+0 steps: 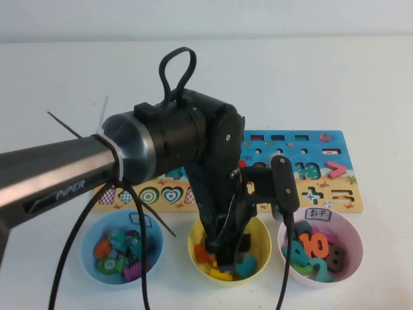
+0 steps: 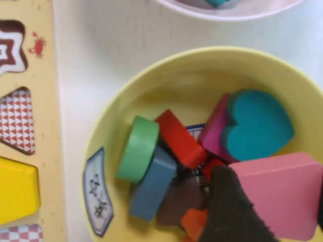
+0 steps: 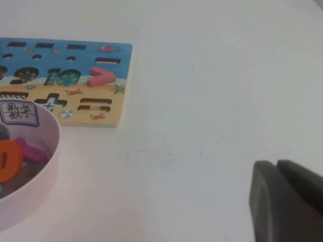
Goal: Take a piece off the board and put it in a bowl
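Observation:
My left gripper (image 1: 227, 253) reaches down into the yellow bowl (image 1: 261, 227), between the blue and pink bowls. In the left wrist view the left gripper (image 2: 276, 212) is open at the pink trapezoid piece (image 2: 285, 194), with one dark finger (image 2: 229, 212) against its side, low over the shapes in the yellow bowl (image 2: 176, 65). The bowl's white label card (image 2: 98, 191) sits on the rim nearest the board. The board (image 1: 326, 169) lies behind the bowls, and its tan strip (image 2: 25, 151) shows beside the bowl. My right gripper (image 3: 277, 169) is shut and empty over bare table to the right of the board (image 3: 65, 75).
The yellow bowl holds a teal heart (image 2: 257, 123), a green disc (image 2: 137, 148), a red block (image 2: 179, 138) and a blue block (image 2: 154, 184). A light blue bowl (image 1: 90, 255) stands at the left and a pale pink bowl (image 1: 352, 227) of number pieces at the right. A yellow pentagon (image 2: 17, 194) sits in the board.

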Robot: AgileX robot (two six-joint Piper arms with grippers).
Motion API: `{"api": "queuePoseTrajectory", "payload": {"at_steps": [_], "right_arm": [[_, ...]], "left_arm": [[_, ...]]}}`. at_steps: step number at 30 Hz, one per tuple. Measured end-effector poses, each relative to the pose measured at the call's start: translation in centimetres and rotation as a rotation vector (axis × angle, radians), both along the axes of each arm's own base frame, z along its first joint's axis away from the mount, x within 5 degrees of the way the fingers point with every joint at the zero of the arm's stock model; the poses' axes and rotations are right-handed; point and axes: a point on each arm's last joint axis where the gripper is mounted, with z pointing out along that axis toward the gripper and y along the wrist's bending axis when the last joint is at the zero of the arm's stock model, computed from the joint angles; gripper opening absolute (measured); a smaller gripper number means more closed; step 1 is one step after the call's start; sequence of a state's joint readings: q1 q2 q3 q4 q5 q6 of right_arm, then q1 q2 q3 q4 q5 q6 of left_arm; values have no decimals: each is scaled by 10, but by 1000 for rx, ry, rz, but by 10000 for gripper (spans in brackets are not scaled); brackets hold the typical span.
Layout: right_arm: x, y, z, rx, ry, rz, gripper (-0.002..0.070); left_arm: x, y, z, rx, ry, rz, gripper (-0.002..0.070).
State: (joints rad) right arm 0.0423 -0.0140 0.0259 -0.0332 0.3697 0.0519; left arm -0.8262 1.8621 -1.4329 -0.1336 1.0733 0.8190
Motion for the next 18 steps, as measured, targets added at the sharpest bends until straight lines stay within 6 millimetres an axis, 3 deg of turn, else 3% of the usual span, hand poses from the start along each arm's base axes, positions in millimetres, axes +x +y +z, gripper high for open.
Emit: {"api": "queuePoseTrajectory", "payload": {"at_steps": [5,7,10,12,14,16,18], "right_arm": [[0,0,0,0,0,0,-17],[0,0,0,0,0,0,-17],[0,0,0,0,0,0,-17],[0,0,0,0,0,0,-17],[0,0,0,0,0,0,-17],[0,0,0,0,0,0,-17],[0,0,0,0,0,0,-17]], "left_arm": [[9,1,0,-35,-36,73,600],[12,3,0,-39,-72,117,654],[13,9,9,-76,-147,182,652],[9,16,18,-140,-217,220,564],[3,25,28,-218,-278,252,394],[-7,38,38,-285,-321,281,179],[-18,51,49,-330,-344,304,76]]}}
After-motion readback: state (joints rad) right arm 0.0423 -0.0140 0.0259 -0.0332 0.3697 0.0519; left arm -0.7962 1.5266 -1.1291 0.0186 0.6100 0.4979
